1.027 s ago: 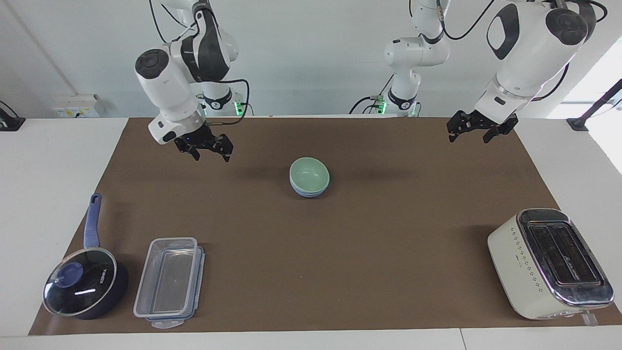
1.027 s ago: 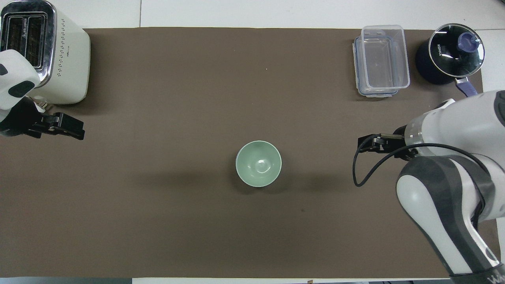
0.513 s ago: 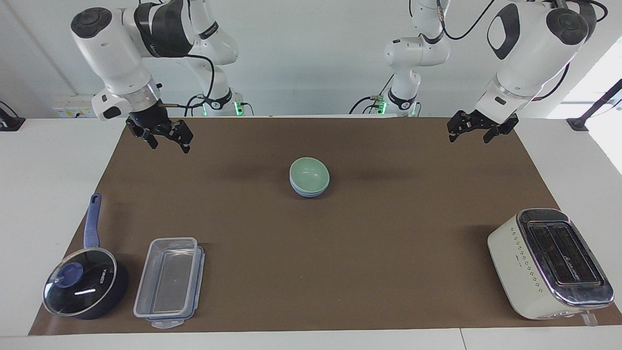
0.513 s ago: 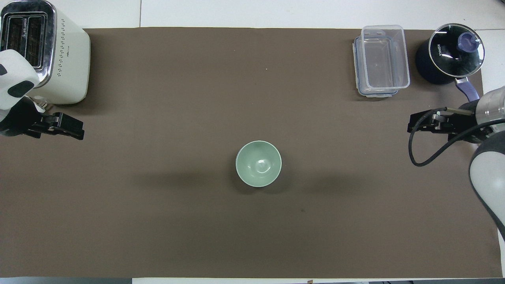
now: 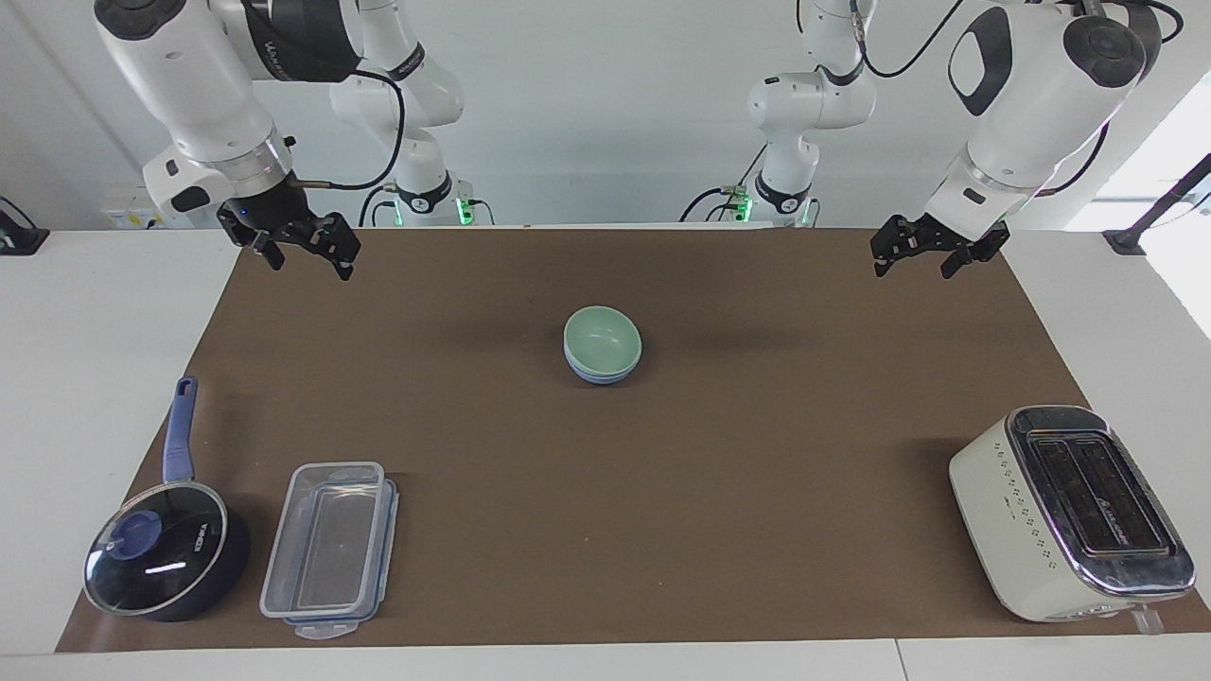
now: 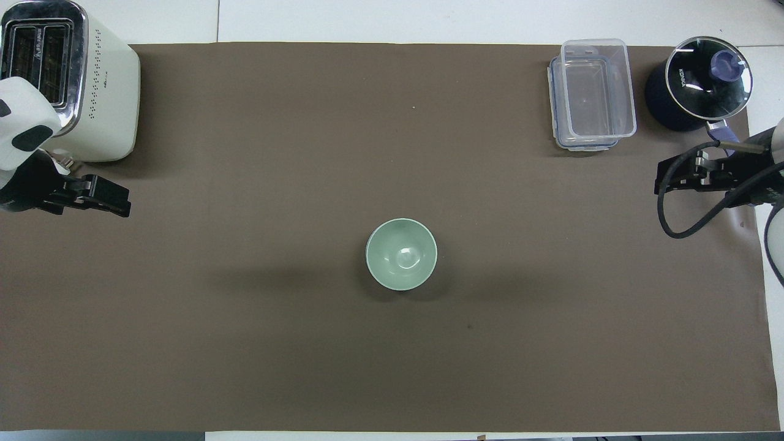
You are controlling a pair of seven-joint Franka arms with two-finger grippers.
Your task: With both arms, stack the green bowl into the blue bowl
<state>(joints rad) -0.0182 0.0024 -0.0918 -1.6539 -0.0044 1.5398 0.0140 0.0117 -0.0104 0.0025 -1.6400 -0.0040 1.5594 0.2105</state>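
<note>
The green bowl (image 5: 602, 338) sits nested in the blue bowl (image 5: 596, 375) in the middle of the brown mat. In the overhead view only the green bowl (image 6: 401, 254) shows, with the blue one hidden under it. My right gripper (image 5: 312, 267) hangs open and empty in the air over the mat's edge at the right arm's end, well away from the bowls; it also shows in the overhead view (image 6: 666, 179). My left gripper (image 5: 911, 270) is open and empty, raised over the mat at the left arm's end; it also shows in the overhead view (image 6: 119, 204).
A dark blue saucepan with a glass lid (image 5: 156, 558) and a clear plastic container (image 5: 329, 547) stand at the right arm's end, farther from the robots than the bowls. A cream toaster (image 5: 1074, 511) stands at the left arm's end.
My right gripper has risen and drawn back from near the bowls toward the right arm's end of the table. The left arm and the bowls have not moved.
</note>
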